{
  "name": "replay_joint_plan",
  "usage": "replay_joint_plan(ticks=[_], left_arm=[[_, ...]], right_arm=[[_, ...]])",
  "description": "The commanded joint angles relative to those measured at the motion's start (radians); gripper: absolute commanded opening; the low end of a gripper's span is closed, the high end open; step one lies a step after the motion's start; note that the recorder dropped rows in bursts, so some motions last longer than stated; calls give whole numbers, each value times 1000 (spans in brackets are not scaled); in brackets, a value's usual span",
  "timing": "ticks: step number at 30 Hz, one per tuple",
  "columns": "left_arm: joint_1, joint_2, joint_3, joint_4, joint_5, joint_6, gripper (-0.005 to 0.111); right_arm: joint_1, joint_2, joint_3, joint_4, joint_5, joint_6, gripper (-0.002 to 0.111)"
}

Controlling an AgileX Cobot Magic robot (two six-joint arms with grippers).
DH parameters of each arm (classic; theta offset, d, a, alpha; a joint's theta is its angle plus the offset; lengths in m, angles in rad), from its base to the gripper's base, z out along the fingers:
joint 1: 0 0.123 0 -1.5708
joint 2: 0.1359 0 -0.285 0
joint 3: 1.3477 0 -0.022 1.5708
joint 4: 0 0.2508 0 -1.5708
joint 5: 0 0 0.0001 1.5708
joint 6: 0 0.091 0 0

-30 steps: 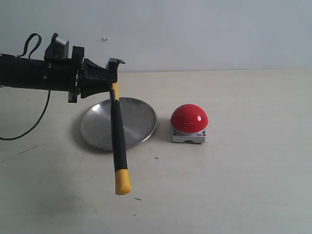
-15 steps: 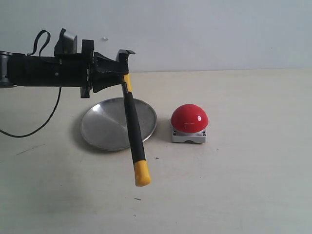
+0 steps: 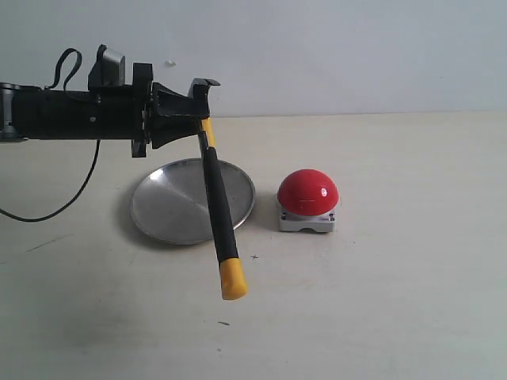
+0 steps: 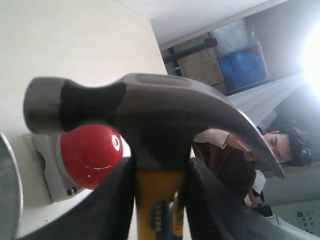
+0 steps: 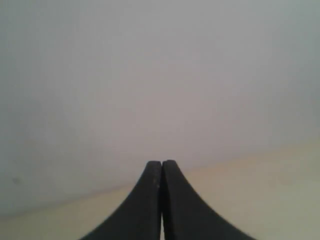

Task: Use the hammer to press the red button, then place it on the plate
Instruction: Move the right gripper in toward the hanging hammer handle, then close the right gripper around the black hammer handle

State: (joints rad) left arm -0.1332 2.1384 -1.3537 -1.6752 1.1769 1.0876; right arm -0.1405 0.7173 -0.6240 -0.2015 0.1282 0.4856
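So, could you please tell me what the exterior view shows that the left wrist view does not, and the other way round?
Only the exterior view shows the left arm, the hammer's full handle hanging tilted down to its yellow end, and the whole plate. Only the left wrist view shows a person and shelving in the background. Both show the red button, the table and the left claw shut on the hammer just below its head.
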Motion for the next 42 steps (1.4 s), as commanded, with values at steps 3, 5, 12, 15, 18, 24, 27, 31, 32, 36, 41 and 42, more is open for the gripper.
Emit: replay_joint_plan(ticks=[3, 5, 12, 15, 18, 24, 27, 31, 32, 36, 41, 42], left_arm=[[-5, -21, 1, -69, 44, 8, 0], [-5, -21, 1, -69, 44, 8, 0], [-5, -21, 1, -69, 44, 15, 0], [-5, -21, 1, -69, 44, 15, 0], [-5, -21, 1, -69, 44, 15, 0], [-5, -21, 1, -69, 44, 15, 0], [-5, -21, 1, -69, 44, 15, 0], [-5, -21, 1, -69, 35, 15, 0], [-5, -21, 1, -69, 26, 15, 0], [-5, -21, 1, -69, 15, 15, 0], [-5, -21, 1, -69, 13, 17, 0], [-5, -21, 1, -69, 13, 17, 0]], right_arm=[[45, 455, -337, 377, 570, -575, 7], [71, 570, -407, 511, 687, -698, 14], [248, 798, -441, 707, 675, -864, 41], [303, 852, -441, 726, 582, -893, 43], [320, 900, -441, 783, 539, -879, 41], [364, 955, -441, 903, 496, -914, 54], [427, 953, -441, 903, 452, -943, 63], [502, 948, -441, 903, 441, -956, 63], [520, 948, -441, 903, 439, -956, 63], [587, 948, -441, 899, 390, -956, 64], [639, 948, -441, 881, 291, -956, 67], [645, 949, -441, 881, 275, -956, 67]])
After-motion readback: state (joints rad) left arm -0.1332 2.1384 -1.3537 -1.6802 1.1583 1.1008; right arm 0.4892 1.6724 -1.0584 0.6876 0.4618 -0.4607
